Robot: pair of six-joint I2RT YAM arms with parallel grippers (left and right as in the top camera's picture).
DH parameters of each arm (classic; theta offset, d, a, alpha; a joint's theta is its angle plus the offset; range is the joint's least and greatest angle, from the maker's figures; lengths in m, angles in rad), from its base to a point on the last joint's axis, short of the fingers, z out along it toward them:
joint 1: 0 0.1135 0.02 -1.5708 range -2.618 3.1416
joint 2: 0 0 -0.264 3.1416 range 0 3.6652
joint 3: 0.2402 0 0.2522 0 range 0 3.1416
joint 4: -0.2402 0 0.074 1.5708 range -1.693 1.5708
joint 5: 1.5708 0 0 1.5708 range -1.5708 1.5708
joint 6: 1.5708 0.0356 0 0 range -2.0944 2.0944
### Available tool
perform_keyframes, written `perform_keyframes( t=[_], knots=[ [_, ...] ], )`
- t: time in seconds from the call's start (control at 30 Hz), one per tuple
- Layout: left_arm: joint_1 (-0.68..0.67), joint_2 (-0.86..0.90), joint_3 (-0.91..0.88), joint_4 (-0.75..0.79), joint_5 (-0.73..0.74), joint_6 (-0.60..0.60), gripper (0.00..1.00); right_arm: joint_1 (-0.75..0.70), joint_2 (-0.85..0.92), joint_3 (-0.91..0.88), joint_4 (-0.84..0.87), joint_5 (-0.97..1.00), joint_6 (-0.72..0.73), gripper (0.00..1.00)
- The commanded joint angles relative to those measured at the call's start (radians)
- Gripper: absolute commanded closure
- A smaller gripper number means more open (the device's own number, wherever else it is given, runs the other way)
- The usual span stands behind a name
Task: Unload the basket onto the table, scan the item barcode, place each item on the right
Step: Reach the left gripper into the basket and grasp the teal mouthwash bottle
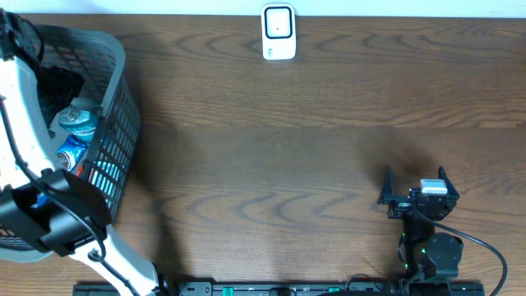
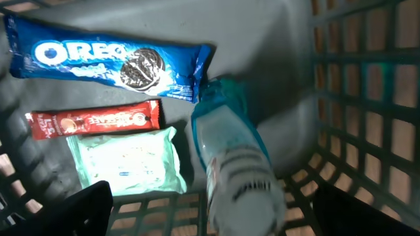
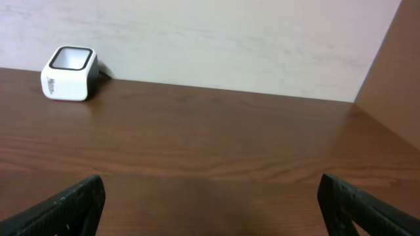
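Left pincer (image 2: 220,213) wide, empty, over bottle (image 2: 233,164) lying in basket (image 1: 130,90); best gripped across its body, barcode left uncovered; right pincer (image 3: 210,206) wide, empty; scanner (image 1: 279,31) far across bench (image 1: 288,164)

A brown wooden table (image 1: 288,123) seen from above. At the left edge stands a grey slatted basket (image 1: 123,107) holding blue packaged items (image 1: 70,150); the white left arm (image 1: 18,140) bends over it. A small white barcode scanner (image 1: 279,31) sits at the far edge, centre. Near right, the right gripper (image 1: 415,173) has its jaws spread wide.
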Motion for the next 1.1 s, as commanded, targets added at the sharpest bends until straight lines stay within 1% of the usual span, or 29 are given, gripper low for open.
perform_keyframes(
  t=[0.0, 0.17, 0.43, 0.6, 0.7, 0.87, 0.9, 0.93, 1.0, 1.03, 1.07],
  knots=[
    [0.003, 0.04, 0.009, -0.008, -0.01, -0.019, 0.02, 0.008, -0.006, -0.001, -0.004, 0.005, -0.013, 0.01],
    [0.003, 0.079, -0.022, -0.001, 0.014, -0.019, 0.02, 0.008, -0.006, -0.001, -0.004, 0.005, -0.013, 0.01],
    [0.003, 0.125, -0.024, -0.001, 0.015, -0.019, 0.01, 0.008, -0.006, -0.001, -0.004, 0.005, -0.013, 0.01],
    [0.002, 0.13, -0.031, -0.002, 0.018, -0.021, 0.08, 0.008, -0.006, -0.001, -0.003, 0.005, -0.013, 0.01],
    [0.002, 0.13, -0.051, 0.007, 0.018, -0.027, 0.15, 0.008, -0.006, -0.001, -0.004, 0.005, -0.013, 0.01],
    [0.002, 0.13, -0.118, 0.057, 0.018, -0.027, 0.15, 0.008, -0.006, -0.001, -0.003, 0.005, -0.013, 0.01],
    [0.002, 0.13, -0.133, 0.067, 0.018, -0.027, 0.17, 0.008, -0.006, -0.001, -0.003, 0.005, -0.013, 0.01],
    [0.002, 0.13, -0.146, 0.075, 0.018, -0.027, 0.23, 0.008, -0.006, -0.001, -0.003, 0.005, -0.013, 0.01],
    [0.002, 0.13, -0.157, 0.08, 0.018, -0.026, 0.41, 0.008, -0.006, -0.001, -0.004, 0.005, -0.013, 0.01],
    [0.002, 0.13, -0.157, 0.08, 0.018, -0.026, 0.46, 0.008, -0.006, -0.001, -0.004, 0.005, -0.013, 0.01],
    [0.002, 0.127, -0.156, 0.08, 0.018, -0.026, 0.47, 0.008, -0.006, -0.001, -0.004, 0.005, -0.013, 0.01]
  ],
)
